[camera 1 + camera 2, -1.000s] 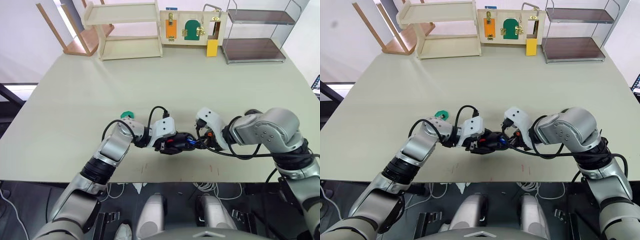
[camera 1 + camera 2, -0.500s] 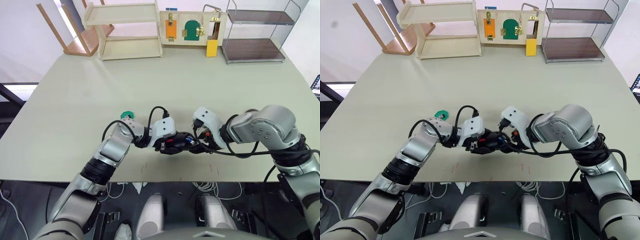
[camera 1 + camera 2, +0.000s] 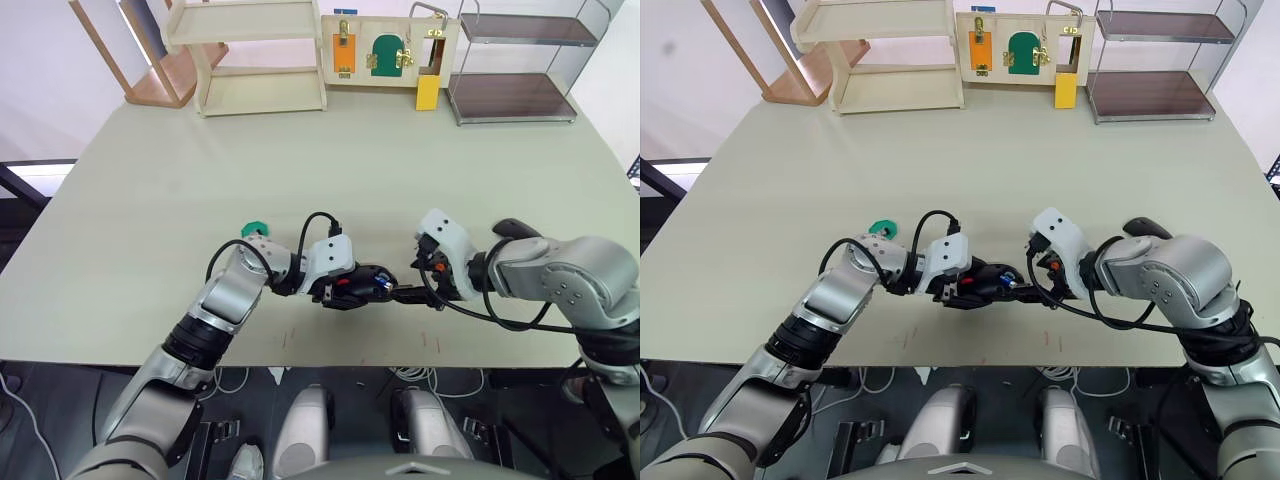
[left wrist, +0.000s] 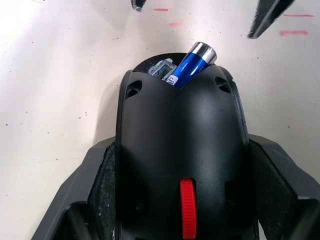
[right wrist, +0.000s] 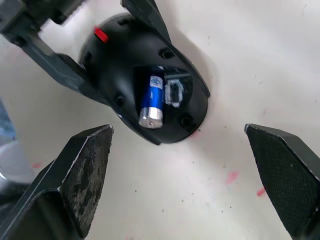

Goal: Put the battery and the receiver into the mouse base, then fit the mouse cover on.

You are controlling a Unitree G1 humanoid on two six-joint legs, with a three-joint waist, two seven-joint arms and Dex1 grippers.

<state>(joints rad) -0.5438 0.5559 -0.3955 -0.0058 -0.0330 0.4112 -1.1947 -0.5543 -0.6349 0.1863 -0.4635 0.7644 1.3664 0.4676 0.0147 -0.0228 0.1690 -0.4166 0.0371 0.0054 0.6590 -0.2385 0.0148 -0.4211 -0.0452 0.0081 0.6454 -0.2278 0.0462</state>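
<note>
**Battery dropped in, right end effector backs off**

While the left end effector (image 4: 182, 210) stays clamped around the black oval mouse base with the red wheel (image 4: 182, 150) on the pale table (image 3: 400, 170), the small blue silver-capped battery (image 5: 151, 101) now lies tilted in the base's compartment, not fully seated. The right end effector (image 5: 185, 182) has withdrawn, fingers spread wide and empty. Receiver and cover remain to be fitted.

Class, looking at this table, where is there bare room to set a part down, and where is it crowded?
Bare: the wide middle of the table, between the wooden shelf and the grippers. Crowded: the near edge, where the left gripper clamps the mouse base, the open right gripper beside it.
</note>
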